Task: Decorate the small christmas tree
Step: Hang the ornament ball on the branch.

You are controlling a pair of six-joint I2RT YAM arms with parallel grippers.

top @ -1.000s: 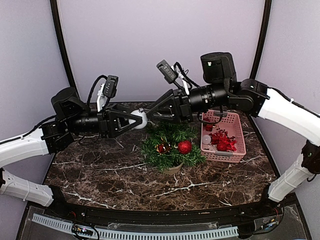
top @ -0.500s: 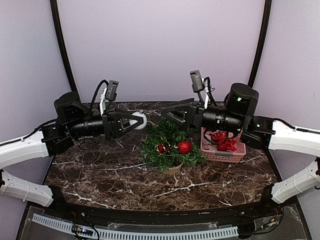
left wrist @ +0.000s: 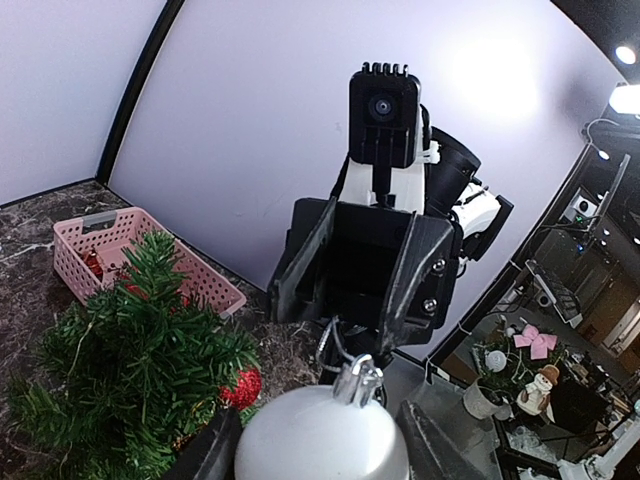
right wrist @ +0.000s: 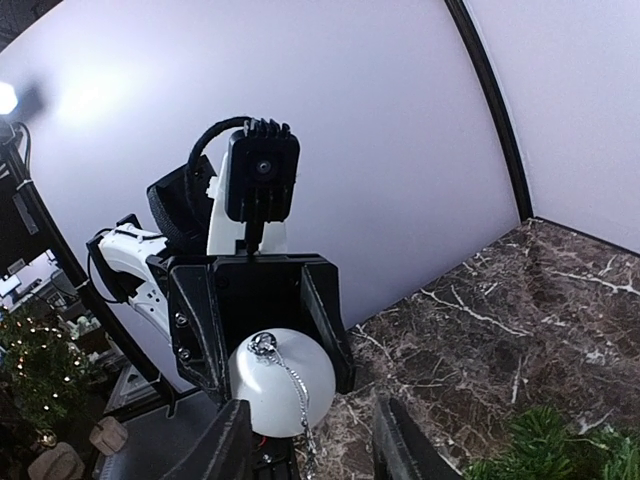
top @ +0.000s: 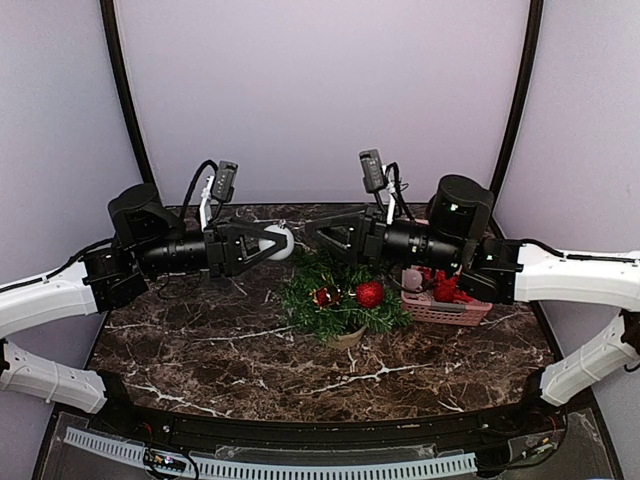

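Pink plastic basket holding red ornaments, beside the small green christmas tree; my left hand clamps a white glossy bauble; my right hand stands apart, empty.

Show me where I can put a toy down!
The marble table is bare in front of the small christmas tree and to its left, out to the edge. It is crowded at the back right, where the pink basket sits beside the tree.

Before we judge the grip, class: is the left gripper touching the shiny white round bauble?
Touching. Left wrist view: the shiny white round bauble sits wedged between the left gripper's jaws, both against its sides.
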